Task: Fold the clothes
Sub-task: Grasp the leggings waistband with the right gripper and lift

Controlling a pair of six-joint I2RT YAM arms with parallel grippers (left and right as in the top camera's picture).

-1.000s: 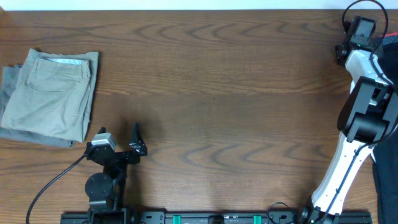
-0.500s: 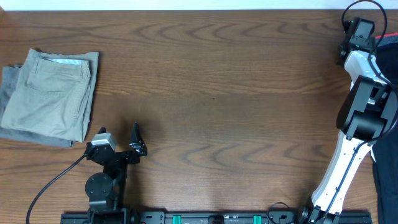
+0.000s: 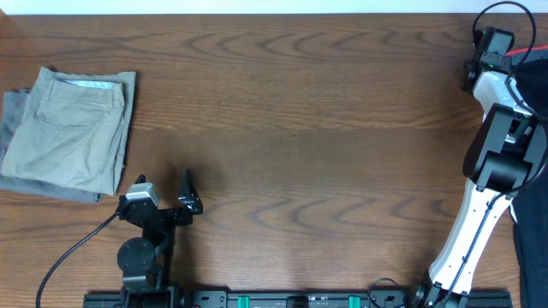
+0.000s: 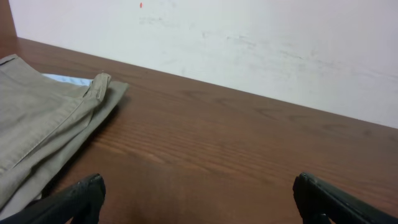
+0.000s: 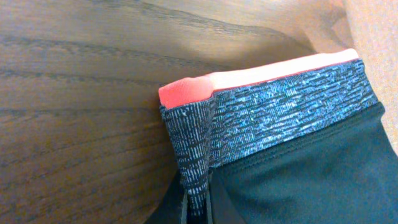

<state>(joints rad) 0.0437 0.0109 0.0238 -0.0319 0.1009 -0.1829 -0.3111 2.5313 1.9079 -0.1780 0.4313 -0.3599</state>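
A: While the folded khaki trousers [image 3: 68, 128] lie at nine o'clock, the left gripper [image 4: 199, 205] sits at seven, jaws wide.
B: And the right gripper [image 3: 497, 41]?
A: Two o'clock, closed at the grey waistband [image 5: 280, 118] of the black pants [image 5: 298, 180]. Whether fabric's caught, I can't tell.
B: A shallow pinch near the red-orange edge [image 5: 249, 78] could slip out once dragged.

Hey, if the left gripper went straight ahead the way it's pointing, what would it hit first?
The way looks free: bare table ahead of the left gripper up to the wall. The trousers lie left of that line, though depth is hard to judge.
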